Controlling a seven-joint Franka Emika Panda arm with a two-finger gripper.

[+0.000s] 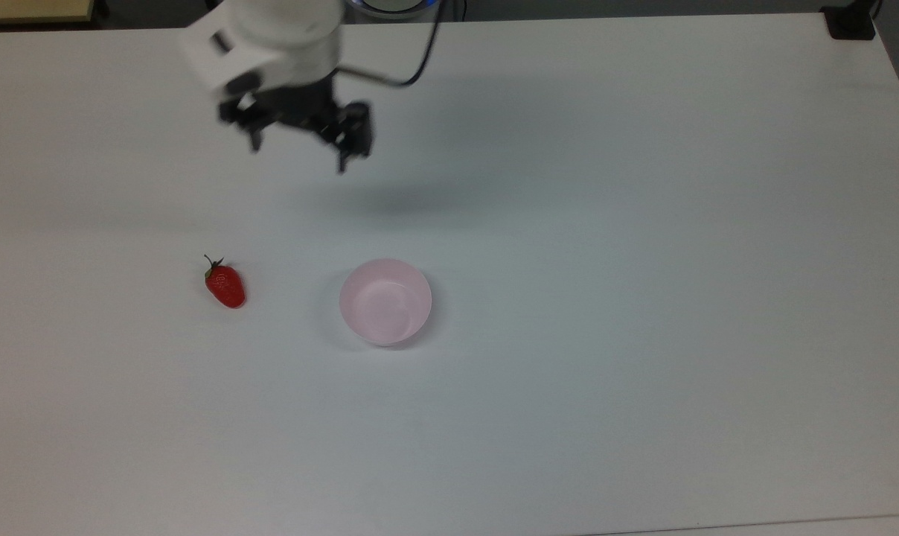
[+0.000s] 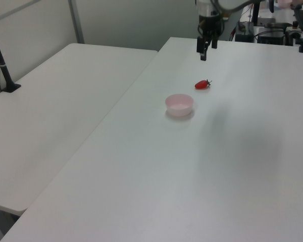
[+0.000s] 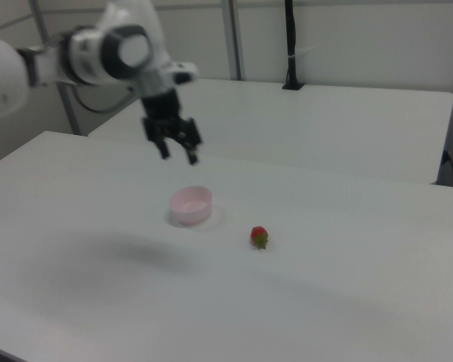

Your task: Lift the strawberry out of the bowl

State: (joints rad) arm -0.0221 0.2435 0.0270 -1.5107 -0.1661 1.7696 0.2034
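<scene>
Top view puts the strawberry (image 1: 225, 286) on its side on the bare white surface (image 1: 643, 298), out of the bowl (image 1: 385, 301) and well apart from it toward the top view's left, its green cap and thin stem pointing up-left. I read the bowl as empty: its pale pink inside shows smooth and plain in all three views. That tells me the lift out of the bowl is done and the berry has been set where it cannot roll back in.

My hand (image 1: 301, 138) hangs high above the surface, toward the far edge in the top view, fingers spread wide with nothing between them. I take that height and open stance as a clearing posture, since it is well away from both the berry and the bowl.

From the right view the hand (image 3: 177, 148) sits above and behind the bowl (image 3: 191, 205), with the strawberry (image 3: 259, 236) on the right view's right. The left view shows a second white table (image 2: 65, 101) butted alongside, a dark post (image 2: 1, 58) clamped to it, and grey partition walls behind.
</scene>
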